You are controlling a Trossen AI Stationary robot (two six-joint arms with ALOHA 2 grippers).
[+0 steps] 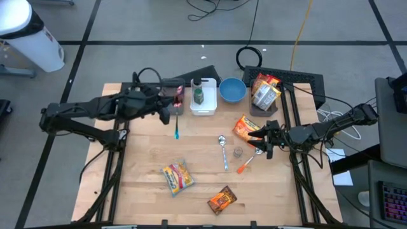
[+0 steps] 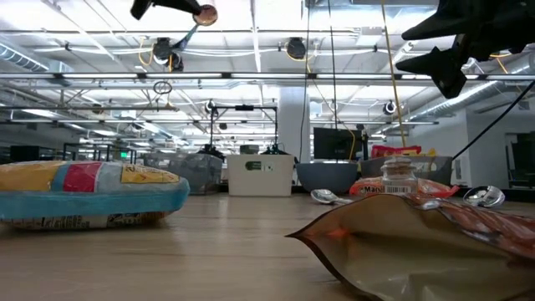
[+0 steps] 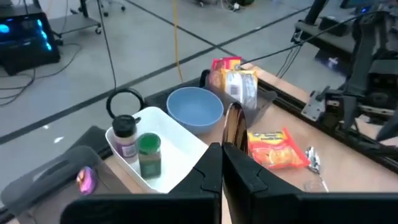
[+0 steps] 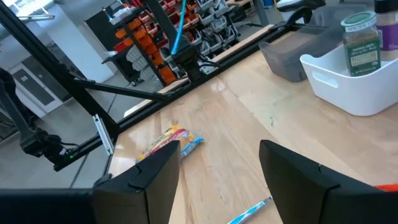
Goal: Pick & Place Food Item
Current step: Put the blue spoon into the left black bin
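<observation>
High view, left gripper: pressed together on a blue-handled spoon, which hangs down above the bare wood beside the white bin; the arm reaches in from the left, stretched nearly straight.
High view, right gripper: spread and empty, arm reaching in from the right edge, fingers just beside the orange snack bag, probably the food item to lift.
High view, other food: a yellow packet and a brown packet lie near the front edge, well apart from both grippers.
Low view: the spoon's bowl is carried high, clear of the table.
Left wrist view: fingers pinch the spoon with its bowl end forward; the blue bowl lies ahead, perhaps its destination.
Right wrist view: jaws stand wide, nothing between them; the yellow packet lies beyond.
</observation>
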